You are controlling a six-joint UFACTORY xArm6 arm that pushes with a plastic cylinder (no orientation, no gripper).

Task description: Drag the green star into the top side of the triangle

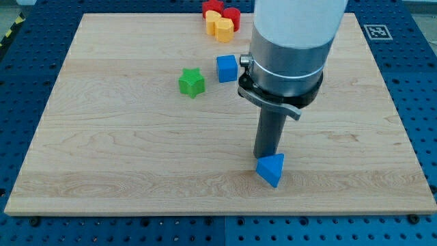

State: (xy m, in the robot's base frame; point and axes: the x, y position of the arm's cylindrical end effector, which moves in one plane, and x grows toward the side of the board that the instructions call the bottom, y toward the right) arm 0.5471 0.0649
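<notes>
Camera view: green star [192,82] sits upper centre-left on the wooden board [102,157], apart from everything but near the blue cube [227,68] on its right. Blue triangle [271,169] lies lower centre. My tip [265,158] is at the triangle's top edge, seemingly touching; no jaws on this rod. Red and yellow blocks [221,19] cluster at top centre.

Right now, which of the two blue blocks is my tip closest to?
The blue triangle near the view's bottom: my tip sits right against its upper edge. The blue cube lies far up the board, beside the green star.
</notes>
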